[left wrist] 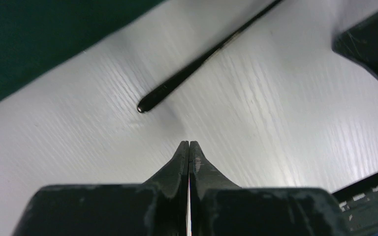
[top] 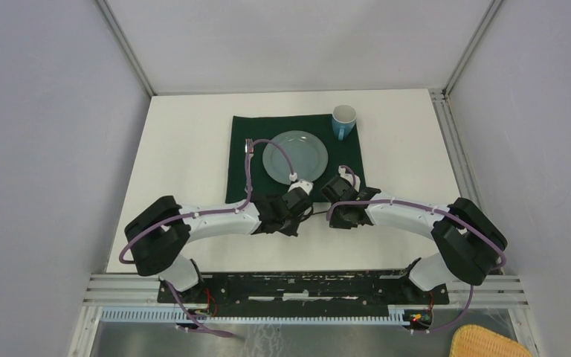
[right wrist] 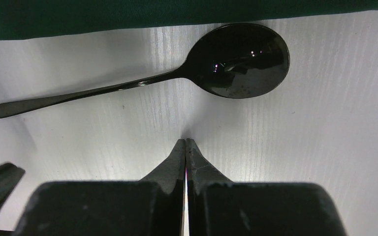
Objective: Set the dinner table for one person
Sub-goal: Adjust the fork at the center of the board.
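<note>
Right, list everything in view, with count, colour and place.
dinner table: 1, white, under everything
cloth: 1, dark green, far middle of table
plate: 1, pale grey-blue, centre of cloth
mug: 1, blue, cloth's far right corner
fork: 1, silver, on cloth left of plate
spoon: 1, black, bare table at cloth's near edge
basket: 1, tan wicker, bottom right, off the table
left tool: 1, black, shut, by spoon's handle end
right tool: 1, black, shut, by spoon's bowl
</note>
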Tool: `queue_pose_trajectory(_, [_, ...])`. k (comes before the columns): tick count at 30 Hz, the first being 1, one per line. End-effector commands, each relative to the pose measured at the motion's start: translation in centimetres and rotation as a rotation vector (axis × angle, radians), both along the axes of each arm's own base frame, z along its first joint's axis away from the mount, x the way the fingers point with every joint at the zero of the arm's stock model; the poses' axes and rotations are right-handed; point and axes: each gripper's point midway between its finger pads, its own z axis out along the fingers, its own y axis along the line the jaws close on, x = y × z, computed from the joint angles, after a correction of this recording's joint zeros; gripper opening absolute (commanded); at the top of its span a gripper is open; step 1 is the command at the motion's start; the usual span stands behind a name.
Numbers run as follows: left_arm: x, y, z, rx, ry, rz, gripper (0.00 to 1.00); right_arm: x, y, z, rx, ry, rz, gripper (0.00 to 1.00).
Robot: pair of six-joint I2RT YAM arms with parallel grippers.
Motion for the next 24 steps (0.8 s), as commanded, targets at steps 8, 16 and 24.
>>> queue_pose_trajectory(8, [0.2,-0.9,3.2,-0.002,-0.169,-0.016,0.02,0.4,-0.1,-0.4,-0.011,-0.007,-0.001,0.00])
queue_pose_trajectory(16, [2.7,-2.4,1.9,0.019,-0.236,-0.043,0.02,0.1,-0.9,0.2,-0.025,-0.024,-0.011,0.00])
queue_pose_trajectory(24, [5.2,-2.2,1.8,-0.006,-0.242,-0.009,0.02,-0.2,-1.4,0.2,-0.030,-0.025,-0.018,0.00])
